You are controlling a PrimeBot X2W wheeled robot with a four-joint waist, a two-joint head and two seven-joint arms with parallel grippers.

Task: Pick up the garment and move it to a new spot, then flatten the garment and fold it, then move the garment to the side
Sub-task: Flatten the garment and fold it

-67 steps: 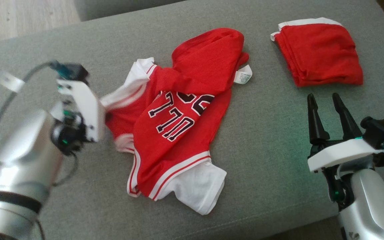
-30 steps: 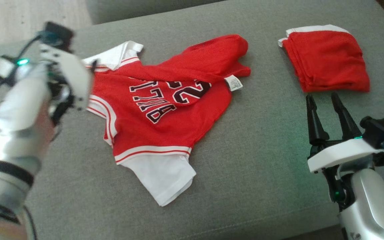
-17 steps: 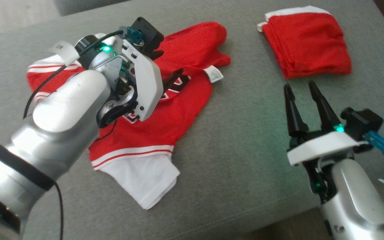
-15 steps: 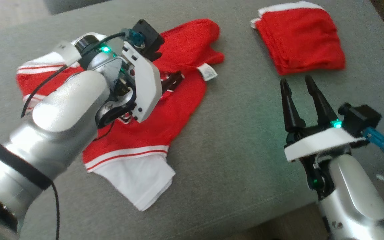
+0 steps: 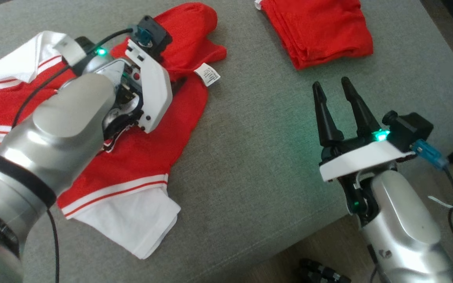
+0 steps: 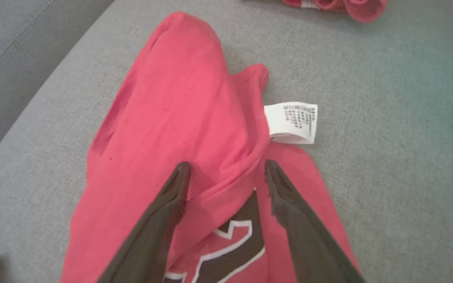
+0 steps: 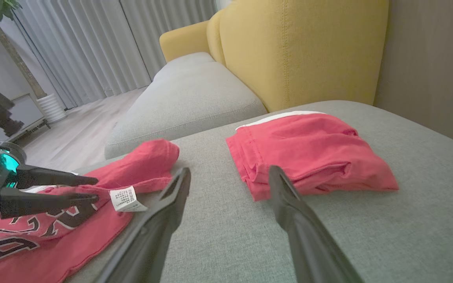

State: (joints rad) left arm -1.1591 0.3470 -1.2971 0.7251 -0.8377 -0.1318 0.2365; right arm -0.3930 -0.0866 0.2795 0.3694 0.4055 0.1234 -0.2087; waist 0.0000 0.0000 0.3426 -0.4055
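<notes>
Grey woven sofa cushion (image 5: 258, 157) carries everything at this moment. Over it the left gripper (image 6: 226, 165) has its two long dark fingers spread apart with nothing clamped. They straddle a raised ridge of cloth, and whether the tips press it or hang just above cannot be told. That ridge belongs to the red basketball jersey with white trim and dark lettering (image 6: 163, 118), which lies crumpled on the cushion under and ahead of this gripper.

A white rectangular care label (image 6: 291, 122) sticks out of the jersey's edge just past one fingertip. Beside the label, the doubled-over red flap runs away from the fingers, its long axis roughly in line with them. A grasp here would likely take the flap near its root and draw it back to open it out.

The right gripper (image 5: 330, 82), likewise spread and empty, hangs over bare cushion well apart from the label, on the side away from the jersey, so the left arm is plainly nearer. Farther from the robot than the label lies a folded red cloth bundle with a white edge (image 5: 321, 31).
</notes>
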